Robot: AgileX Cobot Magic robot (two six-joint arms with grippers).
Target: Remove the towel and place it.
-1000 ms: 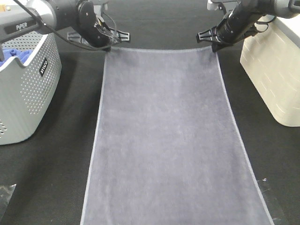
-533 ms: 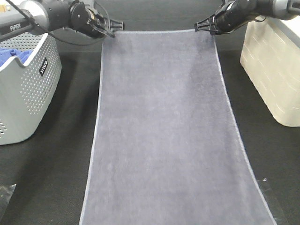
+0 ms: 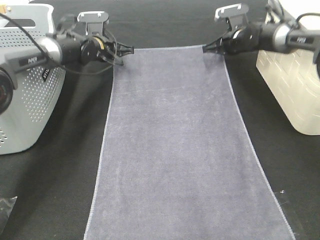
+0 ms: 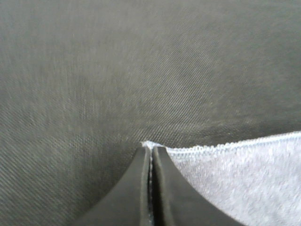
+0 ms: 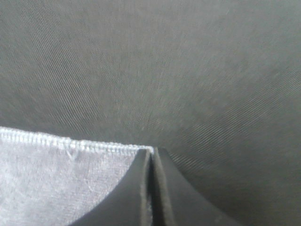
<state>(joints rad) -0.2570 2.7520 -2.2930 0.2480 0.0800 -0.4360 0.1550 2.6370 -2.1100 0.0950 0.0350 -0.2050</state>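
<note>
The towel [image 3: 175,150] fills the middle of the high view, running as one long, smooth strip from the upper part of the frame down past the bottom edge. It is widest at the bottom. It lies on the black table [image 3: 65,190], and its hemmed top edge is pulled straight between the two arms.

The left gripper [image 3: 130,50] reaches in from the upper left and meets the towel's upper left corner. In the left wrist view its jaws are pressed together, with the stitched corner of the towel [image 4: 235,179] caught right at the tips of the gripper [image 4: 151,153].

The right gripper [image 3: 205,49] comes in from the upper right to the other top corner. Its wrist view shows the same thing: the jaws are closed on the hem, and the towel [image 5: 56,183] spreads away from the gripper [image 5: 151,154].

The top edge may be raised a little off the table, but the high view does not make that clear.

A grey perforated basket [image 3: 30,100] stands at the left edge of the frame, well apart from the towel. A pale basket [image 3: 290,85] stands at the right edge.
</note>
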